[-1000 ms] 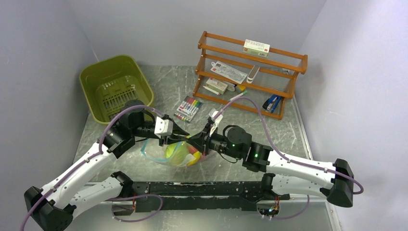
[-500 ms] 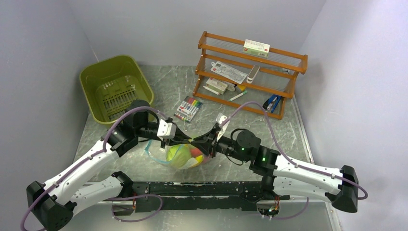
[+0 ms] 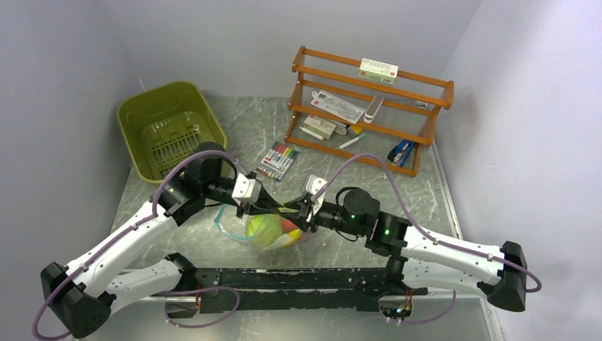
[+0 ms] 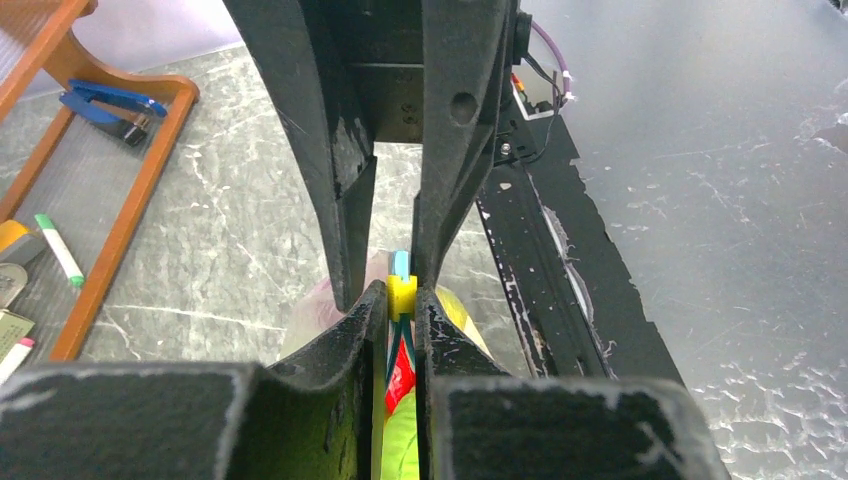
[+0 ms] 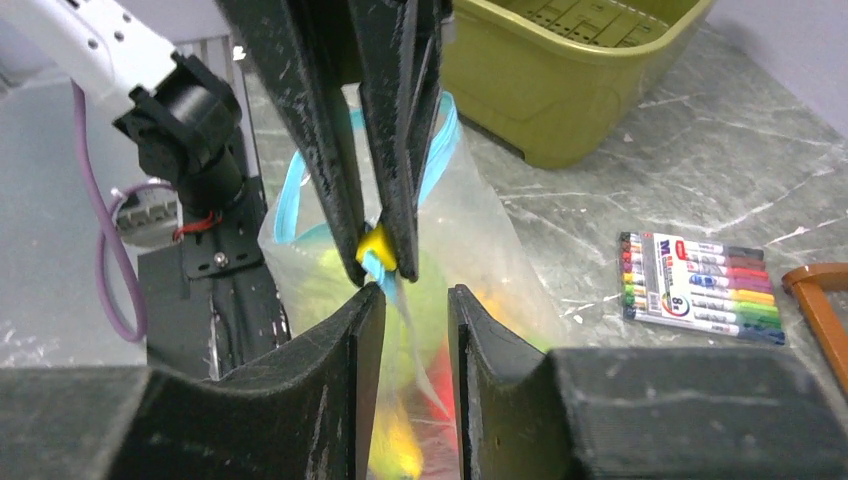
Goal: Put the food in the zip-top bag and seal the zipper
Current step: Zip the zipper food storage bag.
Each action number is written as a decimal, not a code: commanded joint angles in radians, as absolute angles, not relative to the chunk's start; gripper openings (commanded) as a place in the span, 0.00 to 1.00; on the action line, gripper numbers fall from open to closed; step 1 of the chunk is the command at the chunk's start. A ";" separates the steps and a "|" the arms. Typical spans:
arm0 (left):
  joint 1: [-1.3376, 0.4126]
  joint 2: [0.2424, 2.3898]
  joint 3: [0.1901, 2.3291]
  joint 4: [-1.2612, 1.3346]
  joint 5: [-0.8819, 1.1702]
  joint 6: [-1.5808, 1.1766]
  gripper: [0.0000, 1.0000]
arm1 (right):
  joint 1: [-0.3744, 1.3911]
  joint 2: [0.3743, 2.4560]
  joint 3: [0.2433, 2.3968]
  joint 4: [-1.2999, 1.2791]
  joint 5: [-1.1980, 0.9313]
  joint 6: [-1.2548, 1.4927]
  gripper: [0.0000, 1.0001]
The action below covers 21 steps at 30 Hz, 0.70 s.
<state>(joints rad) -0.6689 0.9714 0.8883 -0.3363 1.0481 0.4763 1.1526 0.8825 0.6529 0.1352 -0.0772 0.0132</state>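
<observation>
The clear, soft plastic zip-top bag (image 3: 238, 231) lies at 6 o'clock on the grey marbled table (image 3: 397, 192), just ahead of the arm bases. The small plastic toy food (image 3: 266, 229) is inside it. The left gripper (image 4: 400, 305) is pressed together on the thin teal-blue zipper (image 5: 441, 150), pinching it at a small yellow slider tab (image 5: 377, 243). The right gripper (image 5: 410, 300) faces it from 3 o'clock with its jaws slightly parted and loose bag film hanging between them. Compared with one second earlier, the left jaws have closed, the right jaws have let go, and the bag has stayed in place. A flat pack of coloured markers (image 3: 278, 160) lies at 12 o'clock from the bag, and an olive-green plastic tub (image 3: 170, 87) at 10 o'clock.
</observation>
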 commanded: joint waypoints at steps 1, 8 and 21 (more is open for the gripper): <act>-0.669 0.966 0.936 -0.354 1.087 0.533 0.07 | 1.157 0.885 0.680 0.101 -0.126 -0.085 0.29; -0.669 0.945 0.945 -0.425 0.977 0.559 0.07 | 1.157 0.848 0.675 0.145 -0.087 -0.070 0.00; -0.669 0.929 0.938 -0.453 0.880 0.544 0.07 | 1.155 0.760 0.614 0.186 -0.152 -0.043 0.00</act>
